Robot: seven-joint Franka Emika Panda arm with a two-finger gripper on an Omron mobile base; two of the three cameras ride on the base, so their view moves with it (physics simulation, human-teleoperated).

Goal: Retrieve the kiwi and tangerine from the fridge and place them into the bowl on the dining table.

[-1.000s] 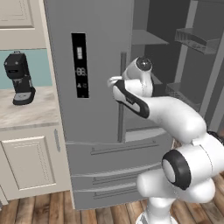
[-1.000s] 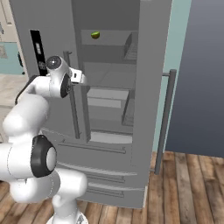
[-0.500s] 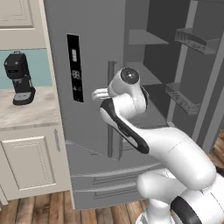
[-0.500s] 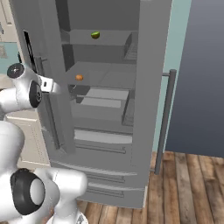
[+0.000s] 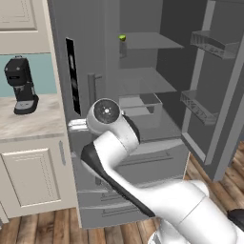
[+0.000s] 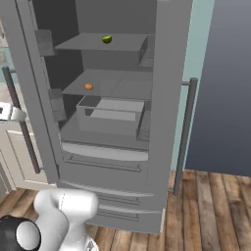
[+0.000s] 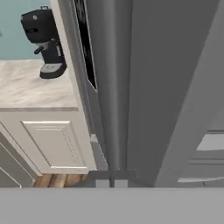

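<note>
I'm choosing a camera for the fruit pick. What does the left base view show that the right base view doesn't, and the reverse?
Left base view: the black coffee machine on the counter, and the black display panel on the fridge door. Right base view: the tangerine on the middle shelf. Shared: the open fridge, the kiwi on its top shelf, and the wooden floor.

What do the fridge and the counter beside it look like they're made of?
The fridge looks like brushed grey metal, matte and even-toned, though the rendering leaves this open. The counter top looks like pale marbled stone, with mottled beige veining, over cream painted panelled cabinets, probably wood.
</note>
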